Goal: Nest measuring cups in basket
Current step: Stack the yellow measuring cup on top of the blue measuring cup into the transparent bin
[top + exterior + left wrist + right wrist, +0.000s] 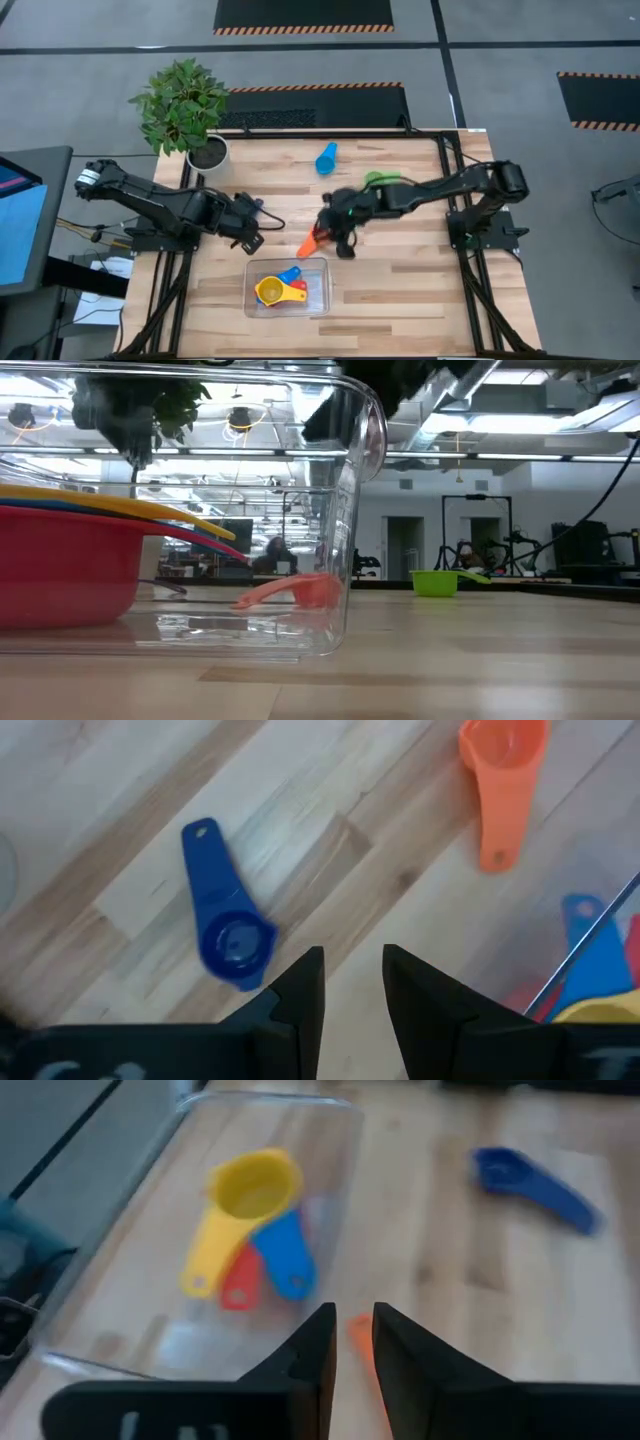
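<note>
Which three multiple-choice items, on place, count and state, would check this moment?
1. The orange cup lies: A in the basket; B on the table; C in the plant pot.
2. Cups in the basket: A three; B none; C six.
3. The left gripper has its fingers: A shut on a cup; B gripping the basket; C open, empty.

1 B: it lies on the bare table.
2 A: yellow cup, red cup, blue cup.
3 C: the gap holds nothing; the dark blue cup lies apart.
</note>
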Controlling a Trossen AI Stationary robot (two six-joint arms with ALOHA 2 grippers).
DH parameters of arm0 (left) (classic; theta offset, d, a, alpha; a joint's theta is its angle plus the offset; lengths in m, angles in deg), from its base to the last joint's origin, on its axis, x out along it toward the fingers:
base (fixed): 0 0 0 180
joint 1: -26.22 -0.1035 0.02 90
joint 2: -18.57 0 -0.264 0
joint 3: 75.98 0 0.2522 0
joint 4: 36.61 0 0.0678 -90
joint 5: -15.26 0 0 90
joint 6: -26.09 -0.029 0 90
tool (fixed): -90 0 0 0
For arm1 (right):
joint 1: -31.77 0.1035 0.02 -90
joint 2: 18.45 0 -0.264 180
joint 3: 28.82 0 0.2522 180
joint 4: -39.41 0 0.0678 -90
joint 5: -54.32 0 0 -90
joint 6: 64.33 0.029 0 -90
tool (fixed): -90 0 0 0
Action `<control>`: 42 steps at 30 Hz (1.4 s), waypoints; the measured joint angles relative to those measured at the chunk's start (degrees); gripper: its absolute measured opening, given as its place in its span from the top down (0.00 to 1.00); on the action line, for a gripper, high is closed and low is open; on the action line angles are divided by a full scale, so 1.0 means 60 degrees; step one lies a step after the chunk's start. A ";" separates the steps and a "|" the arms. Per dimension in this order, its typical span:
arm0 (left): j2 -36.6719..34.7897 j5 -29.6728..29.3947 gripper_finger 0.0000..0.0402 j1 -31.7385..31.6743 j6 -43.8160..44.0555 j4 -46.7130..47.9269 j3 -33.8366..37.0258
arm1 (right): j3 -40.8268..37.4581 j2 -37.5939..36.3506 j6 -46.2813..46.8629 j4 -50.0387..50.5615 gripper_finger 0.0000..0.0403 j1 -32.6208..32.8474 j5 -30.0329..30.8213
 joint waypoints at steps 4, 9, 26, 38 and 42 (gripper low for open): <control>-0.0013 0.0014 0.77 0.0108 -0.0383 0.0223 0.0003 | 0.1592 0.1133 -0.0229 0.0696 0.80 0.0822 0.0478; -0.0009 0.0086 0.77 0.0105 -0.0677 0.0289 0.0007 | 0.3504 0.2552 0.0079 0.1819 0.83 0.1424 0.1002; 0.0361 0.0950 0.77 0.0090 -0.2452 -0.0928 0.0014 | 0.6814 0.4934 0.1295 0.3746 0.84 0.2396 0.0970; 0.1839 0.1102 0.77 0.0050 -0.3333 -0.1957 0.0014 | 0.6723 0.5271 0.1517 0.4059 0.84 0.2538 0.0809; 0.1892 0.1099 0.77 0.0009 -0.3462 -0.2066 0.0014 | 0.6780 0.5482 0.1675 0.3677 0.84 0.2628 0.0696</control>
